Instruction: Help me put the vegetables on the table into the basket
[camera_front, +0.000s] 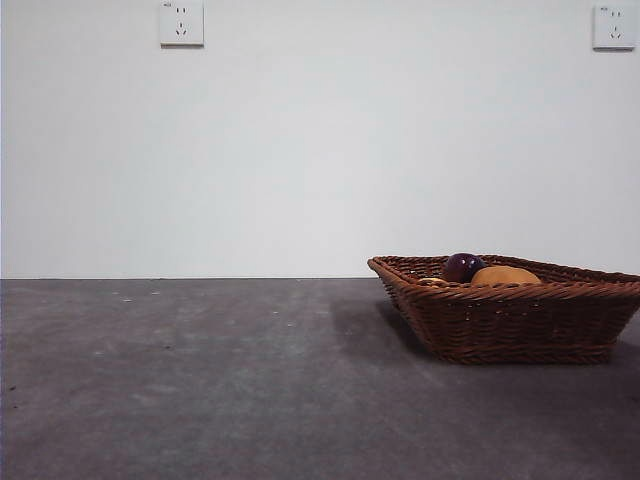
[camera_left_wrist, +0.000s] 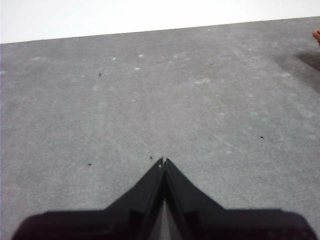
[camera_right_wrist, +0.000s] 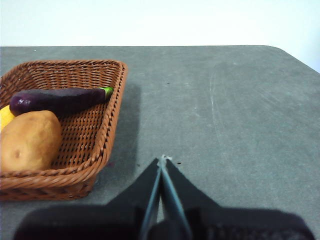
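The brown wicker basket (camera_front: 520, 325) stands on the grey table (camera_front: 200, 380) at the right. In it lie the tan potato (camera_front: 505, 276), the dark-purple eggplant (camera_front: 462, 267) and a bit of the yellow piece (camera_front: 432, 282). In the right wrist view the basket (camera_right_wrist: 107, 132) holds the potato (camera_right_wrist: 30, 141), the eggplant (camera_right_wrist: 60, 100) and the yellow piece (camera_right_wrist: 5, 117). My right gripper (camera_right_wrist: 163, 160) is shut and empty over bare table beside the basket. My left gripper (camera_left_wrist: 163, 161) is shut and empty over bare table, with the basket's corner (camera_left_wrist: 316, 35) just showing at the picture's edge.
Two white wall sockets (camera_front: 181, 22) (camera_front: 613, 26) sit high on the white back wall. The table's rounded far corner (camera_right_wrist: 285, 50) shows in the right wrist view. Neither arm shows in the front view.
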